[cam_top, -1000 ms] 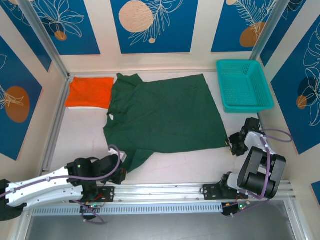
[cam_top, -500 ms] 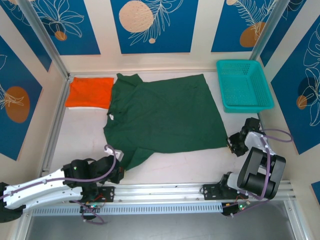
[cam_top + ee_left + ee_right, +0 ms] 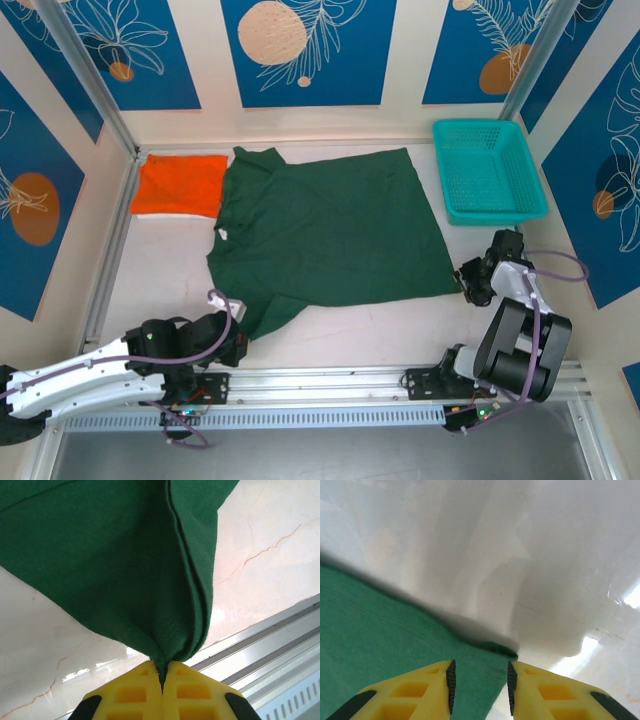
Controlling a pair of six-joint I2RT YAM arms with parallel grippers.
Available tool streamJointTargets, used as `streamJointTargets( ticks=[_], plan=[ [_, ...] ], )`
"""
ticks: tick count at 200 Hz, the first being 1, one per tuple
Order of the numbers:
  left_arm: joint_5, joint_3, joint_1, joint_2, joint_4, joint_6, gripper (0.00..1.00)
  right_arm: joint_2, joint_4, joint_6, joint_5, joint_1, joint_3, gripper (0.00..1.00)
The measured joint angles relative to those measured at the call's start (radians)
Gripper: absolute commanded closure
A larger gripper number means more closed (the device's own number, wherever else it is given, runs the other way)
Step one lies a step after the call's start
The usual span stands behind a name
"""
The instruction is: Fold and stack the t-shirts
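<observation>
The dark green t-shirt [image 3: 330, 235] lies spread flat across the middle of the pale table [image 3: 170, 275]. Its round neck is toward 10 o'clock, and its hem runs down the side toward 3 o'clock. One short sleeve reaches out to 7 o'clock, toward the near edge.

The teal mesh basket [image 3: 478, 124] sits at 2 o'clock from the shirt, in the far right corner. It is near the shirt but not touching it.

The bright orange t-shirt [image 3: 182, 183] is a folded rectangle at 10 o'clock, in the far left corner. Its right edge is touching the green shirt's shoulder, or tucked just under it; I cannot tell which.

The left gripper [image 3: 161, 672] is at 7 o'clock, low over the table. Its yellow fingers are pressed together on the tip of the near sleeve, and the cloth bunches into a fold where it enters them.

The right gripper [image 3: 479, 682] is at 4 o'clock, at the shirt's near hem corner. Its jaws stand a little apart, and the corner of green cloth shows in the gap between them without being pinched.
</observation>
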Motion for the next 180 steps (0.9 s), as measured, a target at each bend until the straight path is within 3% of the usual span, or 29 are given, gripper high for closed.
streamJointTargets(
  ticks=[103,152,180],
  plan=[
    [-0.007,0.000,0.000,0.000,-0.004,0.000,1.00,0.099,0.032,0.005,0.011,0.012,0.030,0.78],
    [-0.014,0.000,0.000,-0.006,-0.007,0.000,1.00,0.095,0.023,0.007,0.019,0.016,0.030,0.59],
    [-0.016,0.000,0.000,-0.006,-0.007,-0.004,1.00,0.062,-0.008,0.008,0.027,0.019,0.025,0.58]
  ],
)
